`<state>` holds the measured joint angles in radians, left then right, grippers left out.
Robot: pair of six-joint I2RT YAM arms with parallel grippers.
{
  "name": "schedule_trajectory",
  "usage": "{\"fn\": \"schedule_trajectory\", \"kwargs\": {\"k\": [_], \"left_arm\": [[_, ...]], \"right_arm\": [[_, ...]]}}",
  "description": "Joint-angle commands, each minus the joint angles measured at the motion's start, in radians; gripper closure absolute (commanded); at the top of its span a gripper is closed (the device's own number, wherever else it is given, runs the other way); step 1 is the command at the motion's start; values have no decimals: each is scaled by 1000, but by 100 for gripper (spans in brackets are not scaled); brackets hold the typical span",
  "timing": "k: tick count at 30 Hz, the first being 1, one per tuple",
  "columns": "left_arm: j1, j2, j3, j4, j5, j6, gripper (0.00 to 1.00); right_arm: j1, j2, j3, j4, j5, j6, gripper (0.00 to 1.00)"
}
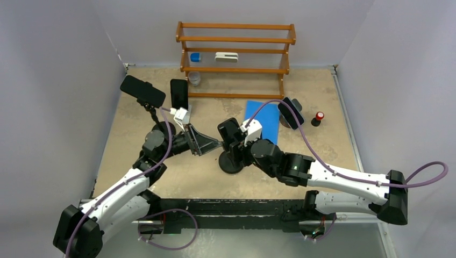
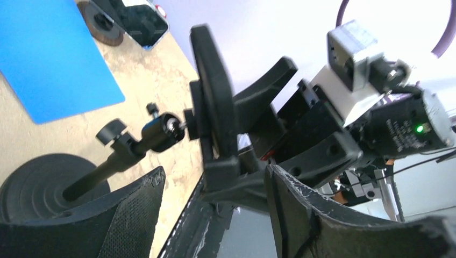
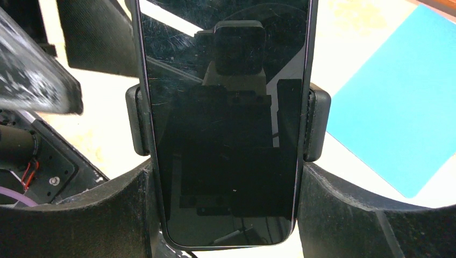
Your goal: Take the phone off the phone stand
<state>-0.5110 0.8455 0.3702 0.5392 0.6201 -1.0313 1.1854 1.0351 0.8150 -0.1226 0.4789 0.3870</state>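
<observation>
The phone (image 3: 226, 107), black with a dark screen, sits upright in the phone stand's side clamps (image 3: 137, 121). My right gripper (image 3: 228, 169) is shut on the phone's lower part, one finger (image 3: 107, 215) against each long edge. In the top view the phone (image 1: 228, 130) stands mid-table over the stand's round base (image 1: 230, 163). My left gripper (image 2: 215, 177) is open, its fingers (image 2: 129, 215) either side of the stand's lower cradle (image 2: 220, 164) without gripping it. The left wrist view shows the phone edge-on (image 2: 214, 91) and the stand's ball joint (image 2: 161, 129).
Other stands with phones are at the back left (image 1: 142, 91), beside it (image 1: 179, 94), and right of centre (image 1: 290, 112). A blue mat (image 1: 262, 121) lies behind the right gripper. A red-topped object (image 1: 319, 116) stands at the right and a wooden rack (image 1: 235, 70) further back.
</observation>
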Motion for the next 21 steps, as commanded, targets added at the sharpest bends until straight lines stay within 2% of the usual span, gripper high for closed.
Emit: {"fn": "schedule_trajectory", "kwargs": {"k": [1, 5, 16, 21], "left_arm": [[4, 21, 134, -137, -25, 55, 34], [2, 86, 197, -187, 29, 102, 35], [0, 148, 185, -121, 129, 114, 47], [0, 150, 164, -80, 162, 116, 62]], "right_arm": [[-4, 8, 69, 9, 64, -39, 100], [-4, 22, 80, 20, 63, -39, 100], [-5, 45, 90, 35, 53, -41, 100], [-5, 43, 83, 34, 55, -25, 100]]}}
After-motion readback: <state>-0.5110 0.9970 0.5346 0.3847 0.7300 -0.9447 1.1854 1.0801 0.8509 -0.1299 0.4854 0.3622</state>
